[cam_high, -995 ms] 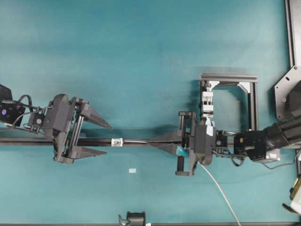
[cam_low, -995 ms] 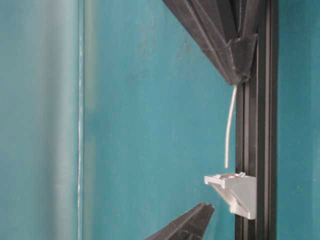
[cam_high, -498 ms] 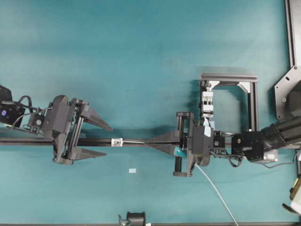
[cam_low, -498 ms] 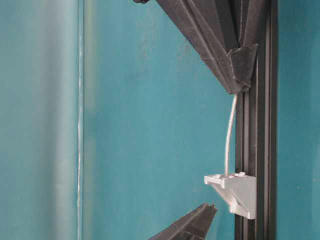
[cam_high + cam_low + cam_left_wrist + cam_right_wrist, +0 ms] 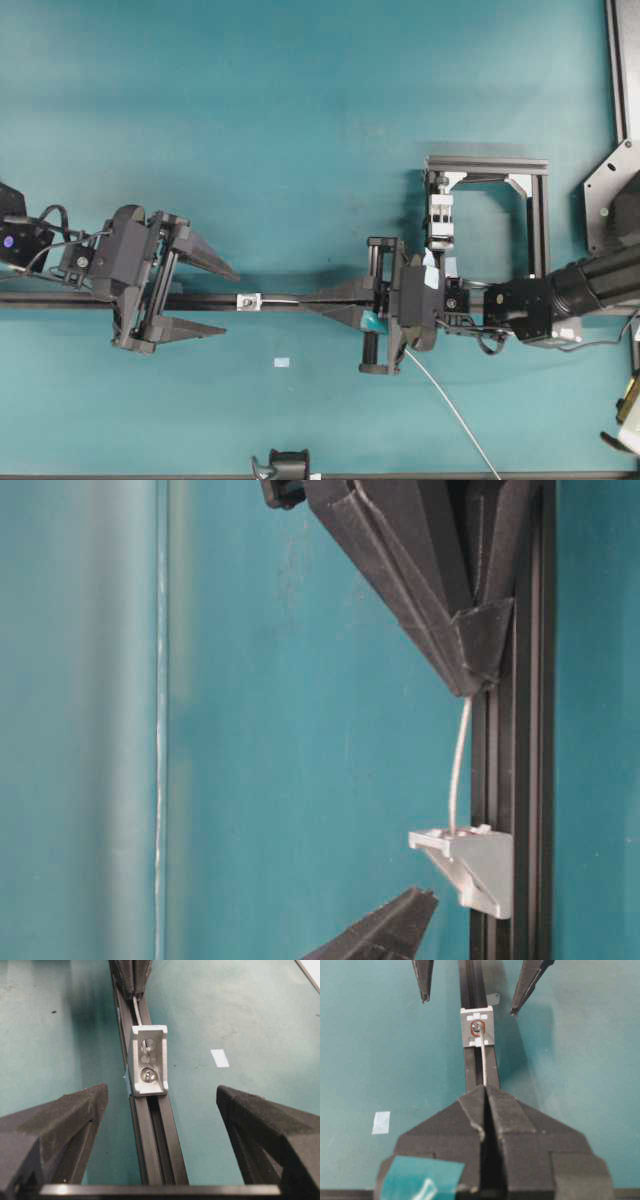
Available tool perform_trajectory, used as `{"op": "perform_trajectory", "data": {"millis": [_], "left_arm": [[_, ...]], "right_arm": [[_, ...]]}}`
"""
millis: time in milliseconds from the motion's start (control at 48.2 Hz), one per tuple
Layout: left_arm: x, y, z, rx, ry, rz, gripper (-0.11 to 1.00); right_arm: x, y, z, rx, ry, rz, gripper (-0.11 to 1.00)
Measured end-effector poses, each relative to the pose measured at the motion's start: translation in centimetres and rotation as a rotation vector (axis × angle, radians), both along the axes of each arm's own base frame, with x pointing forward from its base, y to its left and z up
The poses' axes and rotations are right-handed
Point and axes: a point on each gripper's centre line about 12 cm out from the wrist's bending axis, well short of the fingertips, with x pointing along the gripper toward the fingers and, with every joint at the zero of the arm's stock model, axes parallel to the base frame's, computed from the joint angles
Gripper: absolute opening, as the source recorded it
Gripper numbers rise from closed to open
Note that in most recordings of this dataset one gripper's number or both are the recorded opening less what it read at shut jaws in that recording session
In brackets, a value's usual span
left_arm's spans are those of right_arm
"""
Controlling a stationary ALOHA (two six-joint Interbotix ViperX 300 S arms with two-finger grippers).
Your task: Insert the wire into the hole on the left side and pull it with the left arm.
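The thin pale wire [image 5: 484,1062] runs from my shut right gripper [image 5: 485,1089] to the hole [image 5: 478,1026] in the small silvery bracket [image 5: 478,1032] on the black rail. Its tip sits at the hole; I cannot tell how far it goes through. From the other side the hole [image 5: 146,1046] shows a pale spot in the bracket [image 5: 148,1062]. My left gripper [image 5: 161,1092] is open, one finger on each side of the rail, just short of the bracket. Overhead, the left gripper [image 5: 231,298] is left of the bracket [image 5: 249,300] and the right gripper [image 5: 305,302] is to its right. The wire's long tail [image 5: 450,410] trails behind the right gripper.
The black rail [image 5: 60,300] runs left to right under both grippers. A black frame with the white clamp block [image 5: 440,215] stands behind the right arm. A small pale tape patch [image 5: 281,362] lies in front of the rail. A dark fitting [image 5: 285,465] sits at the near edge.
My right gripper has slid left along the rail towards the bracket, bringing the wire's tip from just short of the bracket down to the hole. The left gripper has stayed open and nearly still.
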Motion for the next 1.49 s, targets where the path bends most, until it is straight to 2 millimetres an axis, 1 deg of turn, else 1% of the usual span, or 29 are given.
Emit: {"op": "perform_trajectory", "data": {"millis": [1161,1493], "left_arm": [[0.1,-0.4,0.1,-0.002,-0.006,-0.011,0.72],[0.1,-0.4,0.1,-0.002,-0.006,-0.011,0.72]], "right_arm": [[3.1,-0.4,0.3,-0.035,0.005,0.007,0.01],[3.5,-0.6,0.3,-0.038,0.010,0.016,0.01]]}}
